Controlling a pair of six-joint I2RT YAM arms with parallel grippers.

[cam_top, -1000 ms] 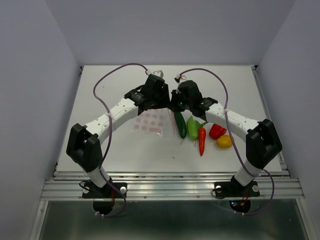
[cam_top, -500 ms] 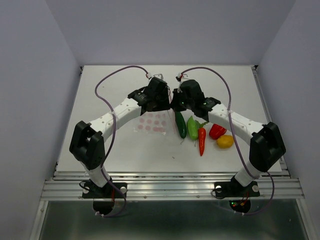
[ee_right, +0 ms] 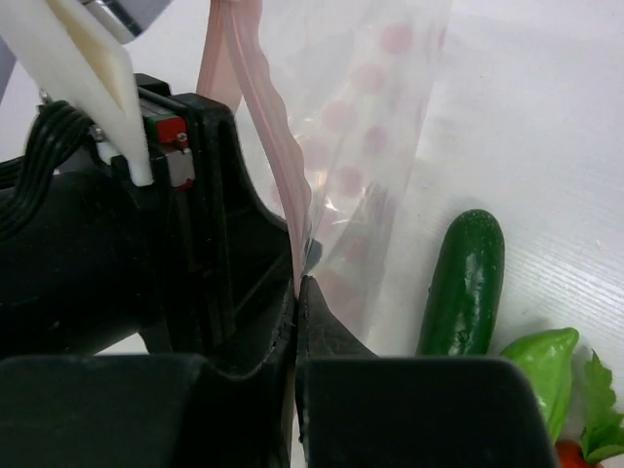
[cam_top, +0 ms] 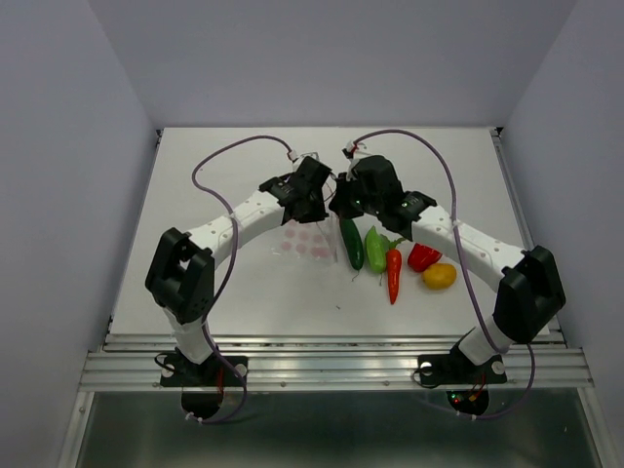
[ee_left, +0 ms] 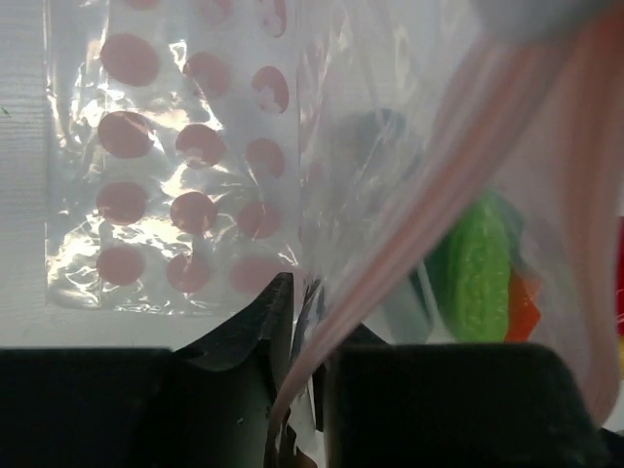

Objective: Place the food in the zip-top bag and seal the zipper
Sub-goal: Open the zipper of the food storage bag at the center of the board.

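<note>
From above we see the white surface (cam_top: 238, 280) with both arms reaching to its middle, where their wrists meet and cover the grip. The dotted bag (cam_top: 306, 241) trails from that meeting point down to the surface, just left of the cucumber (cam_top: 352, 244). Further right lie the green pepper (cam_top: 375, 249), carrot (cam_top: 393, 275), red pepper (cam_top: 423, 256) and yellow round one (cam_top: 438, 277), all outside the bag. Bare surface spreads left of the bag and behind the arms, while the right edge runs nearer the vegetables. Only the wrist views show the grips. The left hand (ee_left: 297, 385) is closing on the bag's pink strip (ee_left: 390, 263). The right hand (ee_right: 295, 331) pinches that strip, its fingers pressed together.
</note>
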